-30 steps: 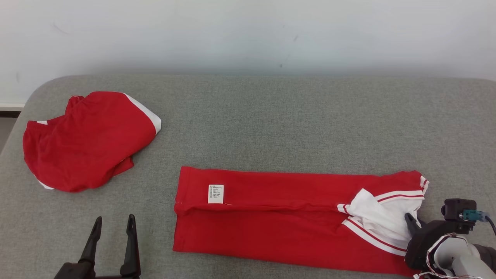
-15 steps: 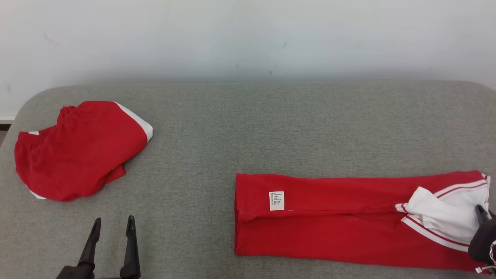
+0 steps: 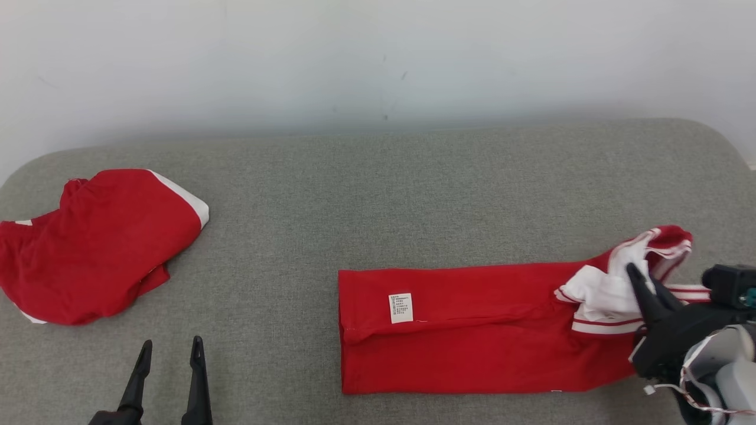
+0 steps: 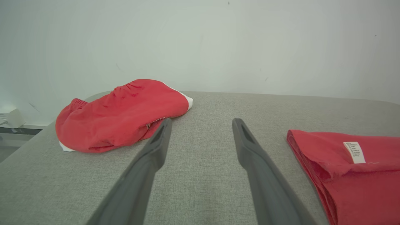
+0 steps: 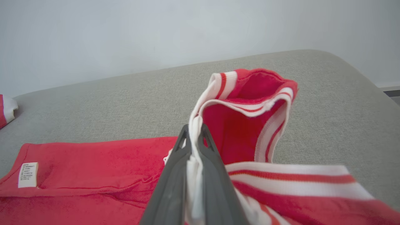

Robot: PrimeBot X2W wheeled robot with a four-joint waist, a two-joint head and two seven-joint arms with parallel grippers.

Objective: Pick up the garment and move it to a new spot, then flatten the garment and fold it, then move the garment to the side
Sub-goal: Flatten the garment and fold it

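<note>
in the head view, you had the garment lying as a long red folded strip on the grey table, right of centre and near the front edge, with its white label facing up near the left end. your right gripper was at the garment's right end, closed on the white striped trim, and that end was bunched and lifted off the table. your left gripper sat at the lower left with its fingers apart, empty, over bare table and well apart from the garment. a second red garment lay crumpled at the far left of the table, below the pale wall.

in the left wrist view, your left gripper stood wide open with nothing between its fingers. the second red garment was beyond the left finger, and the folded left end of the garment with its label lay off to the right, touching neither finger.

in the right wrist view, your right gripper was pinched tight on a white fold of the striped trim, which stood up in an open loop just past the fingertips. the rest of the garment lay flat on the table to the left, label up.
</note>
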